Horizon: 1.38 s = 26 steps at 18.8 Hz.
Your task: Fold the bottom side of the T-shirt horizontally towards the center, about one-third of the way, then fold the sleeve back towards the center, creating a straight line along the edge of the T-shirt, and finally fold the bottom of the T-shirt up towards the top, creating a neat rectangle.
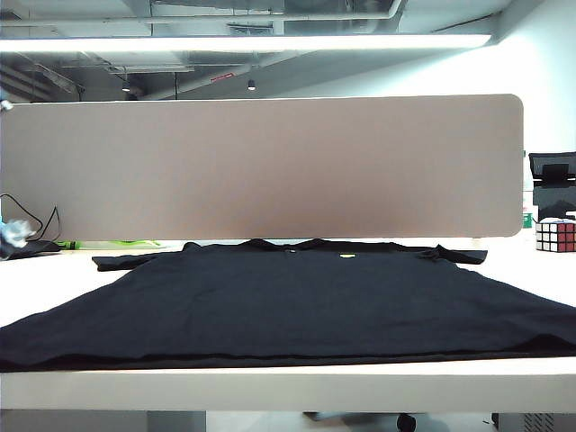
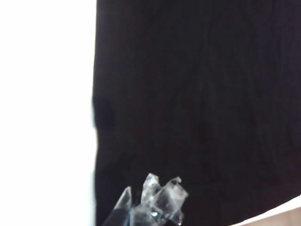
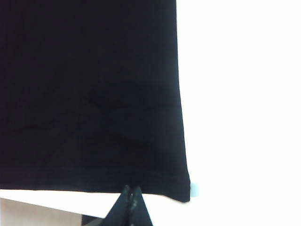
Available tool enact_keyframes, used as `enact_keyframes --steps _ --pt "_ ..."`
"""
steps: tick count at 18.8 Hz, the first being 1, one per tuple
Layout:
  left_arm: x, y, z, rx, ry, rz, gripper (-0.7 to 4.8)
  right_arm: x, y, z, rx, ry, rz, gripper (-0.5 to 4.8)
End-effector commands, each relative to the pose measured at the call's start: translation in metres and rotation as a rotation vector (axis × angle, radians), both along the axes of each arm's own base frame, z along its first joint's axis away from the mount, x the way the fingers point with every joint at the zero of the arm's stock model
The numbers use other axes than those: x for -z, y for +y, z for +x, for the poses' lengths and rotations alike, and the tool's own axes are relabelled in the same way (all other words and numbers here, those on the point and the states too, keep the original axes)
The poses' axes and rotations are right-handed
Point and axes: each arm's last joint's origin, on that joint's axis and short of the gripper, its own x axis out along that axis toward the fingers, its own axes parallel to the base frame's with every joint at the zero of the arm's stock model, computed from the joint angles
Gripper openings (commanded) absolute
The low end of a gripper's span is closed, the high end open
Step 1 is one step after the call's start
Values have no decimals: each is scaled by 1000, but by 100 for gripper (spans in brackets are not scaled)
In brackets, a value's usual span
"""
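The black T-shirt (image 1: 288,297) lies spread flat on the white table (image 1: 288,387), collar (image 1: 288,245) at the far side with a small yellow-green mark (image 1: 346,256) beside it. The bottom of the T-shirt (image 1: 270,362) runs along the table's near edge. Only a bit of my left arm shows in the exterior view. In the left wrist view my left gripper (image 2: 157,188), its tips wrapped in clear tape, hovers shut over the black cloth (image 2: 197,103) near a side edge. In the right wrist view my right gripper (image 3: 131,190) is shut and empty, just off the hem (image 3: 94,181) near the shirt's corner (image 3: 183,195).
A long beige panel (image 1: 261,166) stands behind the table. A Rubik's cube (image 1: 555,235) sits at the far right, and cables (image 1: 27,238) lie at the far left. Both sleeves (image 1: 121,262) (image 1: 459,256) stretch out at the far side.
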Motion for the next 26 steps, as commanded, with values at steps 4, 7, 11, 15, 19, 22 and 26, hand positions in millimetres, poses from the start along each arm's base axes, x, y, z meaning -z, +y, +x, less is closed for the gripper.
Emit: enact_keyframes --steps 4,7,11,15,19,22,26 --pt "5 22 -7 -42 82 -48 117 9 -17 16 12 92 71 -5" --pt "5 28 -9 -67 88 -76 126 16 -21 20 25 128 93 0" --pt "6 28 -11 -63 113 -105 126 22 -24 26 42 150 85 0" --pt "10 29 -10 -88 155 -108 170 46 -29 40 57 254 112 69" --pt "23 29 -8 -82 251 -140 250 60 -29 45 57 330 130 180" --pt "26 27 -7 -71 277 -145 249 60 -30 44 60 334 130 180" --pt "26 14 -5 -12 275 -107 249 61 -30 44 60 337 131 180"
